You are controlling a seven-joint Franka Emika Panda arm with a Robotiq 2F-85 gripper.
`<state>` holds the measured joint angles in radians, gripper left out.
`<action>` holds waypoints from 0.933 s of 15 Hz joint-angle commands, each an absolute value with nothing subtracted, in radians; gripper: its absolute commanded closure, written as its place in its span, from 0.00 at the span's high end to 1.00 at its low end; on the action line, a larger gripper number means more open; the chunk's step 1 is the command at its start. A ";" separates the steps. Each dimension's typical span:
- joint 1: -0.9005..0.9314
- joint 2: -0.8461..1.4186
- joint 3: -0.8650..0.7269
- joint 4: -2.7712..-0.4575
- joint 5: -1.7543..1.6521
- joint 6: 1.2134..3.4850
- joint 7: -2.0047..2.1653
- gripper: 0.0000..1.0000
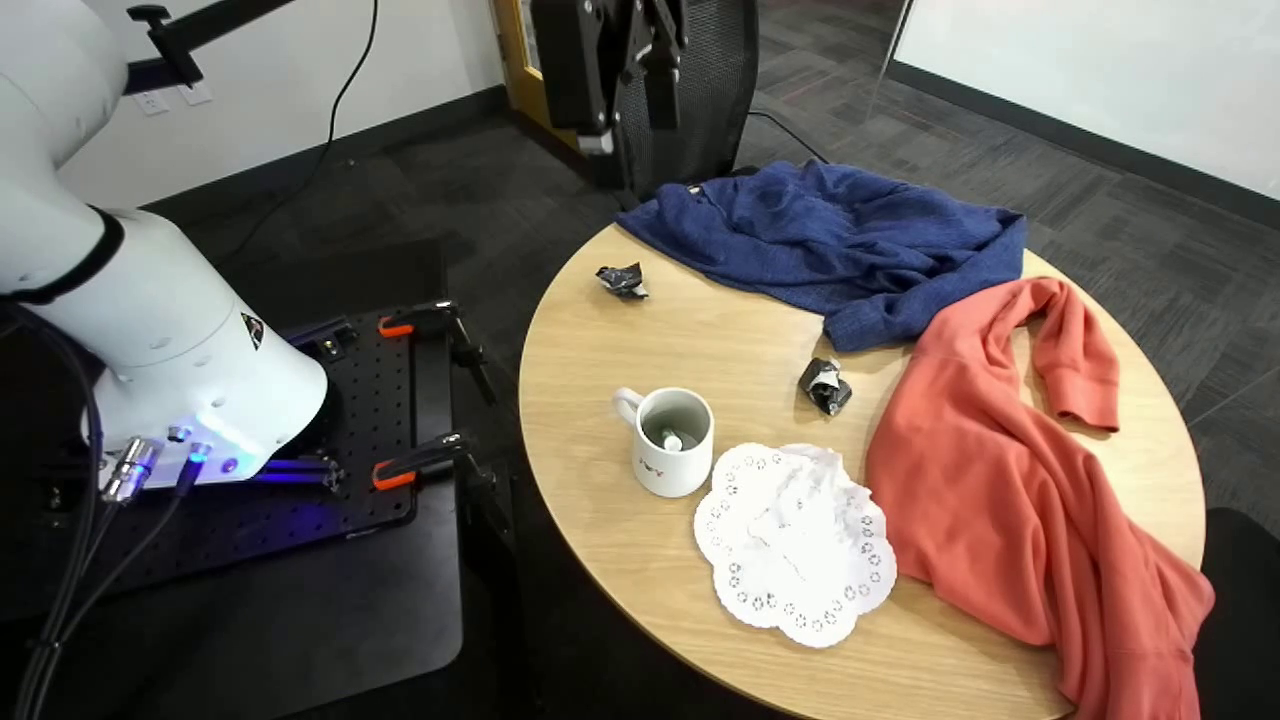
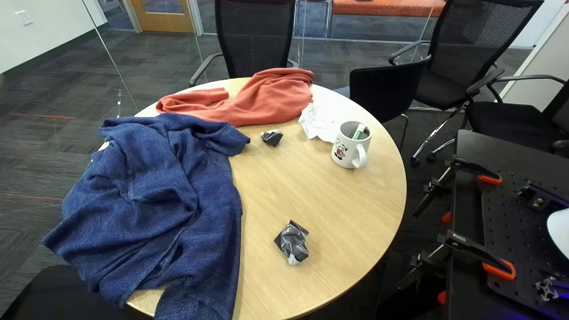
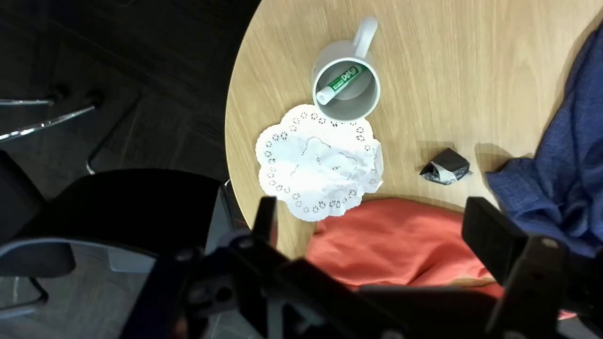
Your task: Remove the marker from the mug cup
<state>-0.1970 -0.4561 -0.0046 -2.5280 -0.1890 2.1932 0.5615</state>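
The Robotiq gripper (image 3: 372,207) hangs higher than the round wooden table (image 3: 424,84), its jaws spread wide. Ahead of them in the wrist view, the green-labelled Expo marker (image 3: 340,84) lies well apart from both fingertips, on a line that runs between them, rather nearer the fingertip on that picture's left. It leans inside the white ceramic mug (image 3: 356,98), white end nearer the jaws, green end farther off. The mug stands upright (a small printed figure (image 2: 340,150) shows on its side in an exterior view), its loop handle (image 3: 365,35) on the side away from the jaws. Between mug and jaws lies the lacy paper doily (image 3: 325,155), just beside the mug; closer again, seen through the gap between the fingers, is the coral sweatshirt (image 3: 400,240). A crumpled black wrapper (image 3: 446,165) lies ahead of the fingertip on the wrist picture's right, and the blue garment (image 3: 572,188) spreads past that same finger. In an exterior view a second wrapper (image 1: 622,281) shows lower than the jaws.
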 commanded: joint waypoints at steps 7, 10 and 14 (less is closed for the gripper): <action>-0.234 -0.282 0.097 -2.645 -0.269 2.421 1.089 1.00; -0.214 -0.293 0.068 -2.638 -0.259 2.390 1.039 1.00; -0.215 -0.297 0.065 -2.636 -0.259 2.390 1.038 1.00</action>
